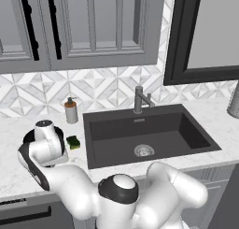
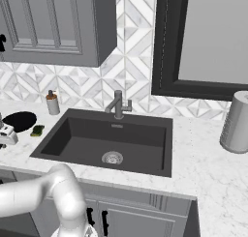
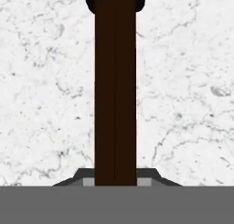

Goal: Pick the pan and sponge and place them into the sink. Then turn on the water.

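Marble counter [image 1: 18, 176]: our end effector [image 3: 115, 182] pinches the pan [image 2: 19, 121] handle; next we lift it into the sink [image 1: 140, 112].

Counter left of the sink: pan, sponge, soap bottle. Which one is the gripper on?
The pan. Its dark brown handle runs straight down between the tips of the gripper, shut on it. The sponge and soap bottle stand apart, untouched.

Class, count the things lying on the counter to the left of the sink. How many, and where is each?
3: the soap dispenser by the backsplash, the sponge near the sink, and the pan further left. The arm may hide more.
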You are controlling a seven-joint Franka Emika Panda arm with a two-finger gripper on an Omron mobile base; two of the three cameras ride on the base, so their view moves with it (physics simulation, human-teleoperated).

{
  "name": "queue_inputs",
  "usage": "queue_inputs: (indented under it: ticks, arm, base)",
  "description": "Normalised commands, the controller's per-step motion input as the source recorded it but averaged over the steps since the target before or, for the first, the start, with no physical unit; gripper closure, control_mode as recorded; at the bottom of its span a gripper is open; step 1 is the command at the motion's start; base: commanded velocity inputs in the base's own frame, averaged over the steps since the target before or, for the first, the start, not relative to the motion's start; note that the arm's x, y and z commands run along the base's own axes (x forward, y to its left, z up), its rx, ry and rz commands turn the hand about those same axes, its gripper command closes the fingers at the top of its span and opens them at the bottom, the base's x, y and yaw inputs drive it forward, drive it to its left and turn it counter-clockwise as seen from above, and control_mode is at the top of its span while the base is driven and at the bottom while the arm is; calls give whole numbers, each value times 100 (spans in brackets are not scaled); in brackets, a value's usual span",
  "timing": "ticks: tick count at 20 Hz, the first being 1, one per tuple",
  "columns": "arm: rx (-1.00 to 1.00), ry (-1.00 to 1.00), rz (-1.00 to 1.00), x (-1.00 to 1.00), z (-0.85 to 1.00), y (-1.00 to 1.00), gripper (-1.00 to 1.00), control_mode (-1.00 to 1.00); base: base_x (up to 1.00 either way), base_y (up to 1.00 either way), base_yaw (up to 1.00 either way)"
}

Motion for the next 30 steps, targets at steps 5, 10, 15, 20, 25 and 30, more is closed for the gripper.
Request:
queue_inputs:
  ticks: [5,10,15,20,25,30]
  arm:
    - [0,-6,-1,-11,25,-3,100,-100]
    - [0,-18,-5,-30,68,0,100,-100]
    - [0,-35,-6,-18,52,-9,100,-100]
    - [0,-34,-5,-17,18,-18,100,-100]
    - [0,-23,-11,-9,15,-23,100,-100]
    - [0,-1,-24,-9,40,-53,100,-100]
  base:
    - [0,0,0]
    - [0,0,0]
    - [0,0,0]
    - [0,0,0]
    - [0,0,0]
    - [0,0,0]
